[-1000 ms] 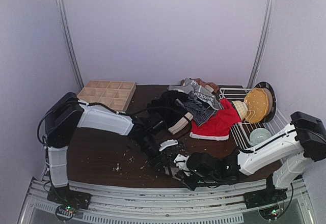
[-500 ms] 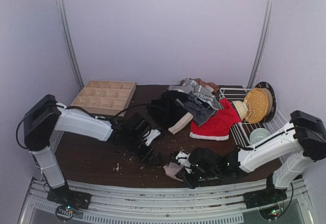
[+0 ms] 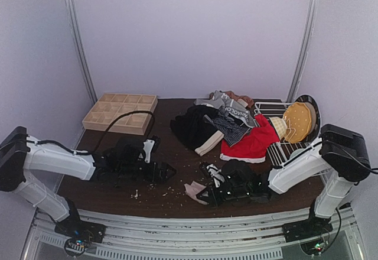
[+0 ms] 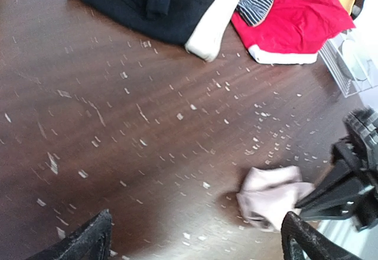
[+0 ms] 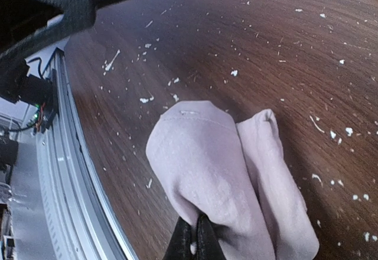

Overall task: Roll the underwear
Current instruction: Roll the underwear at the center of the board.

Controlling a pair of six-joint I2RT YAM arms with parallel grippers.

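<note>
Our right gripper pinched the pale pink briefs at its very tips. On so thin a hold, we judged, the loose roll could slip and unfurl. Our left gripper gaped empty, with the red briefs far beyond it.

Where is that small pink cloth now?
In the top view, the pale pink underwear lies on the table near its front edge, about mid-width, pinched by the right gripper.
</note>
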